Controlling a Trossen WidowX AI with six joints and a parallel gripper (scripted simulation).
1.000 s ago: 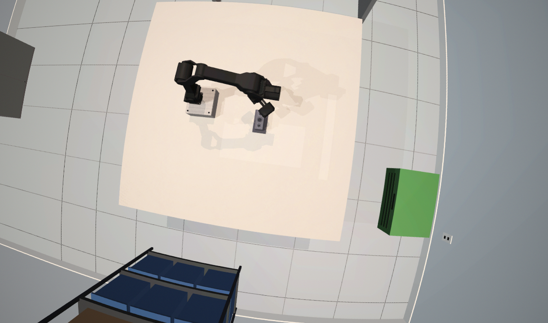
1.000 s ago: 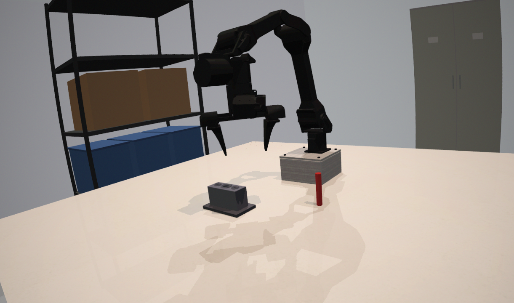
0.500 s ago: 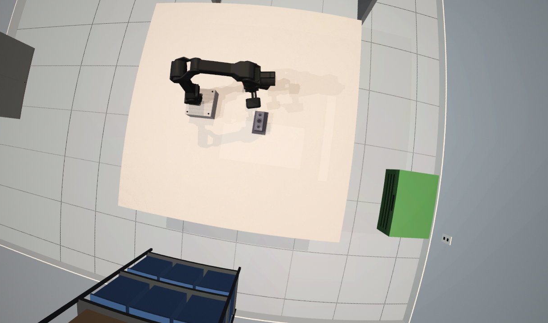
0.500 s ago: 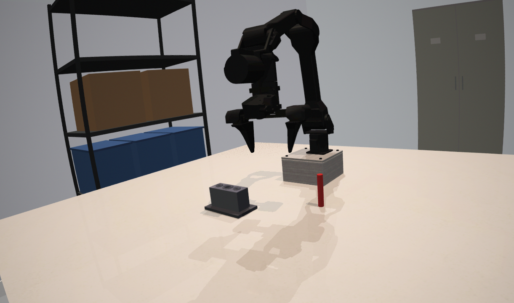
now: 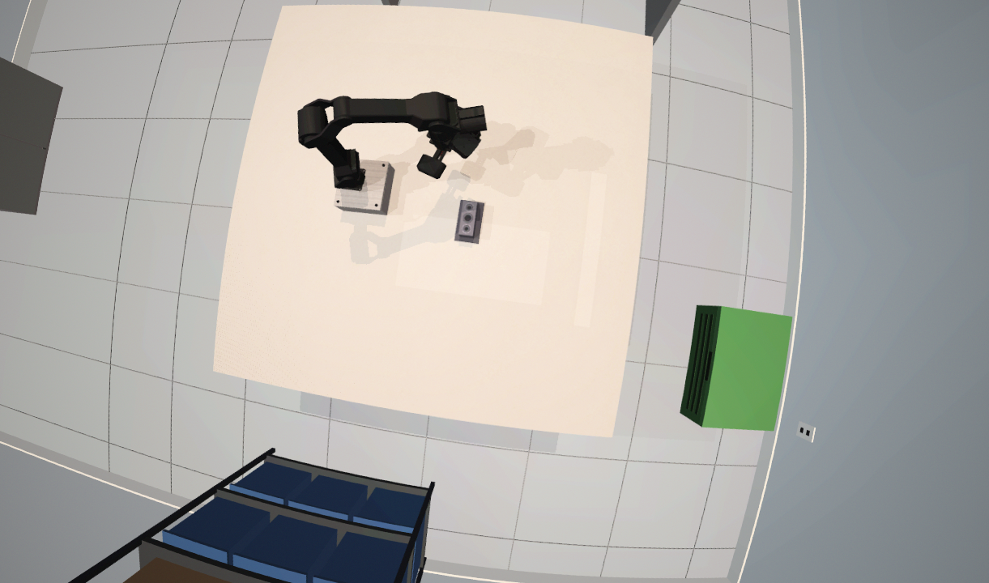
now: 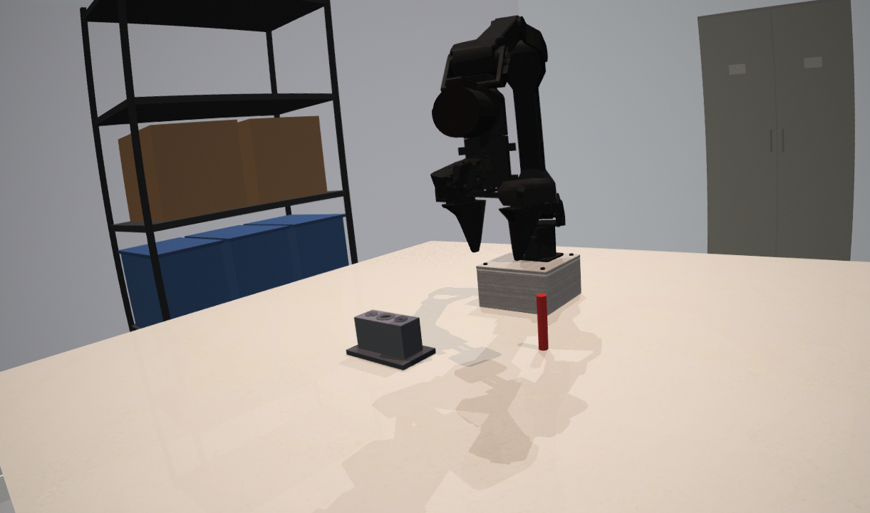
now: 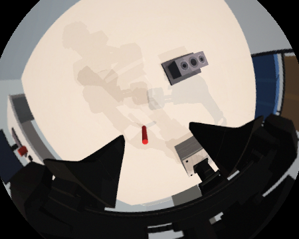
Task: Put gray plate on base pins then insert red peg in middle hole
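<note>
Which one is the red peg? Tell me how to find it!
Look at the big cream table, then the pale block the black arm stands on. Just in front of it stands the red peg: a thin upright stick, the only red thing there.

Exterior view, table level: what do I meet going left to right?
Dark gray block-shaped plate with three top holes on its flat base → upright red cylindrical peg.

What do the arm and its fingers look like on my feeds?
The arm is matte black throughout, built of chunky rounded links, with no visible cables or markings. The gripper carries two black fingers tapering to wedge-shaped points. The arm is mounted on a square gray pedestal with dark corner bolts.
</note>
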